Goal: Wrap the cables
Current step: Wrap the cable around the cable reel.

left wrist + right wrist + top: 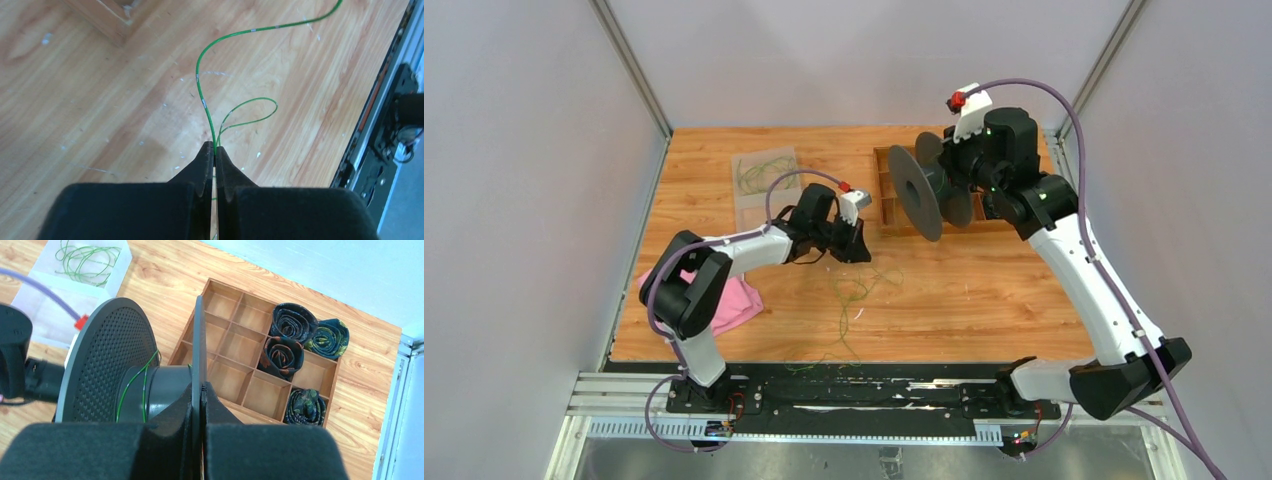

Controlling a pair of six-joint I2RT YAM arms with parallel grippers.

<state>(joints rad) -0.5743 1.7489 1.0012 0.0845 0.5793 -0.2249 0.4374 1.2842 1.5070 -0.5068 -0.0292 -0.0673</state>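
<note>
Green cable [200, 85] pinched tight in the left tool [215, 150], slack trailing over the worktop [75, 100] toward six o'clock! The right tool [201, 387] clamps the black spool [107, 355] by its flange. Next, I'd say: swing the strand to two o'clock, onto its hub.

open tabletop [984, 290] at right-centre, loose cables [852, 290] strewn mid-near; raised spool [914, 190] and compartment tray [260, 395] blocking far right

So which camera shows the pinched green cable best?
The left wrist view: the green cable runs sharp and close from the shut left gripper. The top view shows only faint loops on the table; the right wrist view, a few turns on the black spool.
</note>
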